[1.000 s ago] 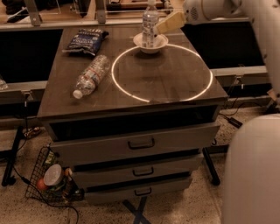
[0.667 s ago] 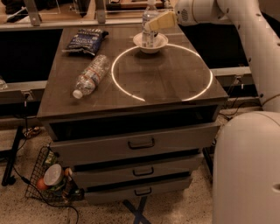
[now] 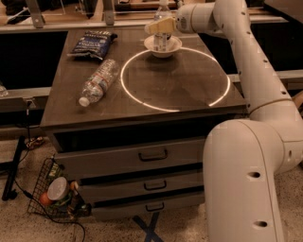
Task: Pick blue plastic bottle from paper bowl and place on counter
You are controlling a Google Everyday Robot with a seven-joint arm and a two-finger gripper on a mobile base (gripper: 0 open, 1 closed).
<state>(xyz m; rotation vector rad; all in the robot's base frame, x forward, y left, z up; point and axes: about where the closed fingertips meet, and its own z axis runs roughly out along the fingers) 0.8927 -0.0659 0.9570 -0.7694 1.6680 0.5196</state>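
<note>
Looking down on a dark table (image 3: 189,87) over grey drawers (image 3: 151,156), marked with 1 bright white ring (image 3: 124,78). At the far edge, just outside the ring: the paper bowl (image 3: 176,45), with the blue plastic bottle (image 3: 163,10) standing upright inside it. Moved in from the right over the last second: the gripper (image 3: 161,26), then just beside the bottle, now level with the label and lying across the body, hiding its middle. Impossible to tell whether clamped on the bottle or merely around it. No lift yet, with the base still down in the bowl. Probably the grasping stage, with lifting and placing still to do. Close behind the bowl, the table's back edge and a rail, so little room there. Toward the viewer, wide bare surface inside the ring, likely the easiest landing spot. To the left, well apart: 1 ribbed clear bottle (image 3: 99,81) on its side and 1 dark snack bag (image 3: 90,43). Along the right side, the white arm (image 3: 246,56).
</note>
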